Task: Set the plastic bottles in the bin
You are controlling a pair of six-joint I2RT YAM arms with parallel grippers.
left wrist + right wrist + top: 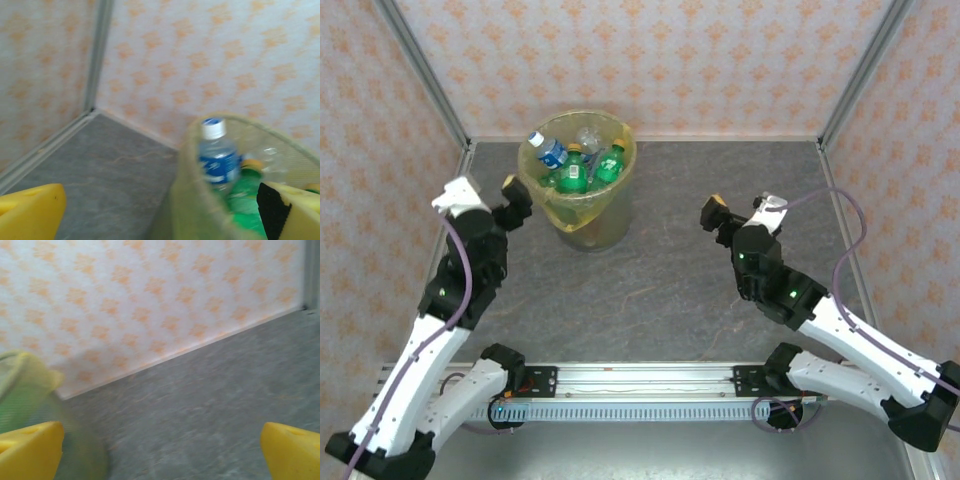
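Top cam: btls (574, 172) in bin (592, 226), L wrist: blue-label btl (218, 161) near rim

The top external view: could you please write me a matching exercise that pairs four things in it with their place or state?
Things:
1. bin
2. blue-labelled bottle
3. left end effector
4. right end effector

Places or states:
A. open, over bare table, apart from the bin
B. upright at the back of the table, lined in yellow
C. open, close beside the bin's rim
D. lying inside the bin

Pairs: 1-B, 2-D, 3-C, 4-A
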